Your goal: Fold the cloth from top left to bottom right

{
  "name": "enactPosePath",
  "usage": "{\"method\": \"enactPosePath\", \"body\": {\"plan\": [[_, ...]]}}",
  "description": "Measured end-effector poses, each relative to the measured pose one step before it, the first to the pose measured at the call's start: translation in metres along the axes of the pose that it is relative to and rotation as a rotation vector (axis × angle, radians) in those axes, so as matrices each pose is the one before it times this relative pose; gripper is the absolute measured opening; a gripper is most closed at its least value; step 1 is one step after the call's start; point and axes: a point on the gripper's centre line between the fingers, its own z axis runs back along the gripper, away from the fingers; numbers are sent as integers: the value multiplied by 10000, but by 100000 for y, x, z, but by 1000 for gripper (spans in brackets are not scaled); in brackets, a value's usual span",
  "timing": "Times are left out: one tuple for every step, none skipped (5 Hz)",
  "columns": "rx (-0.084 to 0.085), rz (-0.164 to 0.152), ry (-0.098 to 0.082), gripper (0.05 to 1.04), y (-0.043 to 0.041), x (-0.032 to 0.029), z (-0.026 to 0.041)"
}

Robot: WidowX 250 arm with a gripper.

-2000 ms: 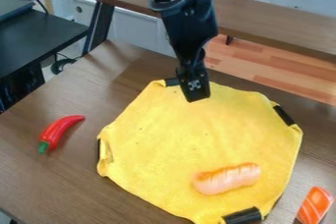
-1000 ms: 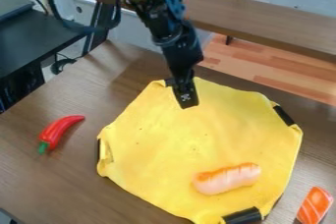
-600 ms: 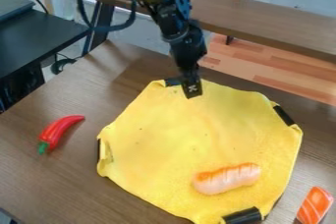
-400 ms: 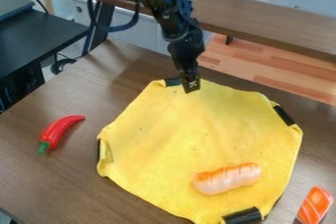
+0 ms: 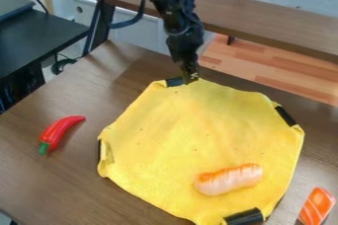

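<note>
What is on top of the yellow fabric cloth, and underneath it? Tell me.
A pink-and-orange, sausage-shaped toy lies on the yellow cloth. Black patches show at the cloth's edges; whatever is beneath its middle is covered and cannot be seen.

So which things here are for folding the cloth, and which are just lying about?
For the job:
yellow cloth
black gripper, at the cloth's top edge

Just lying about:
red pepper, left of the cloth
pink-and-orange toy, on the cloth
orange striped piece, lower right
</note>
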Motion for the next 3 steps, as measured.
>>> {"method": "enactPosePath", "body": {"plan": [[194, 285, 217, 1001, 1233, -446, -711], [112, 163, 282, 1001, 636, -297, -1257], [-46, 126, 252, 1001, 464, -1068, -1302]]}}
